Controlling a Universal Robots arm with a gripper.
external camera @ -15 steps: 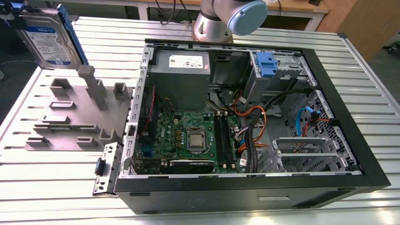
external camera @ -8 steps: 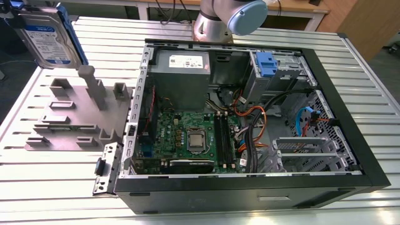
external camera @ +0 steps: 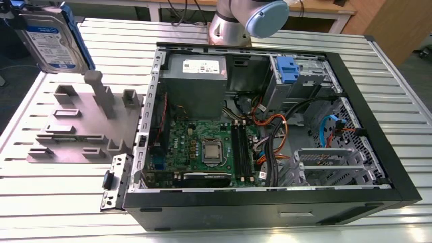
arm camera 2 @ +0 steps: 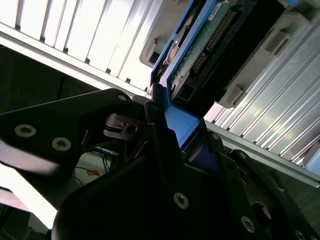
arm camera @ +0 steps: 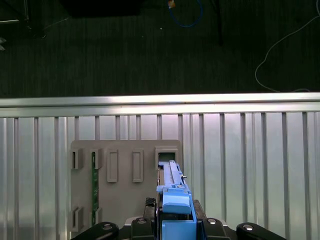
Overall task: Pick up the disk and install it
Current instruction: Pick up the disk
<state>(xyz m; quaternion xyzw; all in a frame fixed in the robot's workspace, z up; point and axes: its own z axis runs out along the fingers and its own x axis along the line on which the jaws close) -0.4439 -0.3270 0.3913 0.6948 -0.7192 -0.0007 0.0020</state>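
Currently the hand (arm camera 2: 177, 127) is clamped on the blue bracket of the disk (external camera: 48, 38), holding it in the air above the grey holder (external camera: 81, 126) on the table (external camera: 60, 202), at the exterior view's left of the open computer case (external camera: 270, 207).

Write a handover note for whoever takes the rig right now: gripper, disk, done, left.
Gripper: shut on the disk's blue bracket, seen in both wrist views.
Disk: in the air at the exterior view's left, by the grey holder and touching neither it nor the table.
Done: the pickup.
Left: the install. The disk is outside the open computer case, and the bay with the blue latch is at its far corner.
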